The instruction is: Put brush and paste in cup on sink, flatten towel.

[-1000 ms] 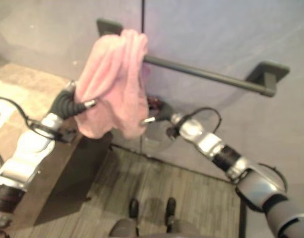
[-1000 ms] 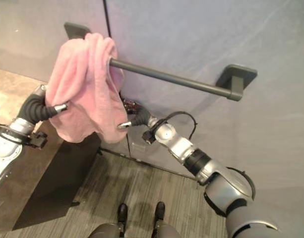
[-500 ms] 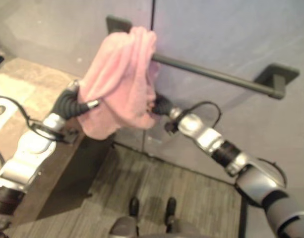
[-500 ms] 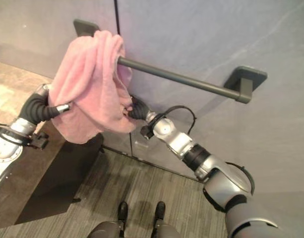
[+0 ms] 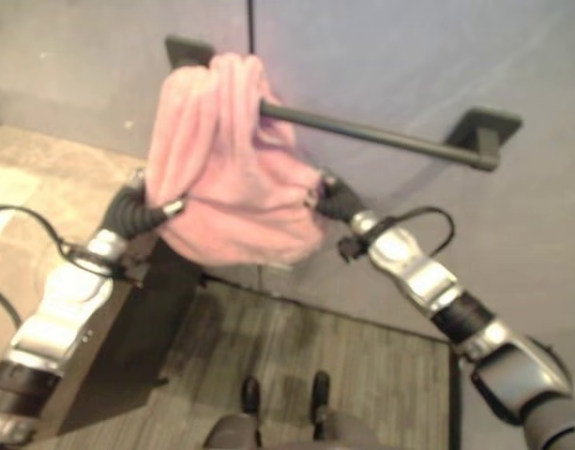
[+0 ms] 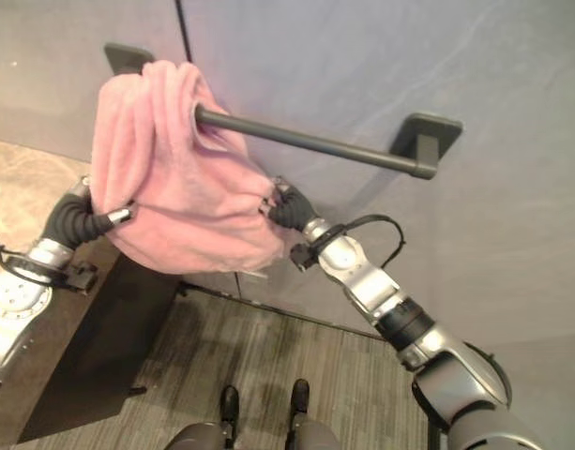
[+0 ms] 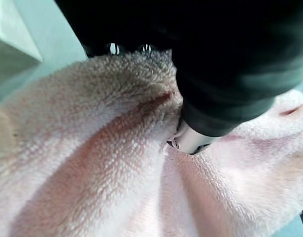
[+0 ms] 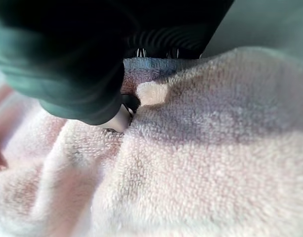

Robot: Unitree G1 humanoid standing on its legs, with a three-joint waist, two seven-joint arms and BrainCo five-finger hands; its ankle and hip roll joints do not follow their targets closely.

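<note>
A pink towel [image 6: 179, 187] hangs bunched over the left end of a dark wall bar [image 6: 315, 142]. My left hand [image 6: 76, 220] is at the towel's lower left edge, curled into the cloth. My right hand [image 6: 289, 208] pinches the towel's right edge, below the bar. The lower part of the towel is stretched between the two hands. In the left wrist view the left hand [image 7: 225, 98] presses into the towel [image 7: 92, 173] with the cloth folded around it. In the right wrist view the right hand [image 8: 67, 74] digs into the towel [image 8: 215, 148].
The bar's right bracket [image 6: 426, 131] is fixed to the grey wall. A beige countertop [image 6: 15, 187] over a dark cabinet side [image 6: 90, 347] lies at the left. Grey wood floor [image 6: 296, 347] runs below.
My right hand reached the towel's right edge, took hold and pulled it to the right, spreading the lower cloth. The left hand kept its place. The camera shifted a little.
</note>
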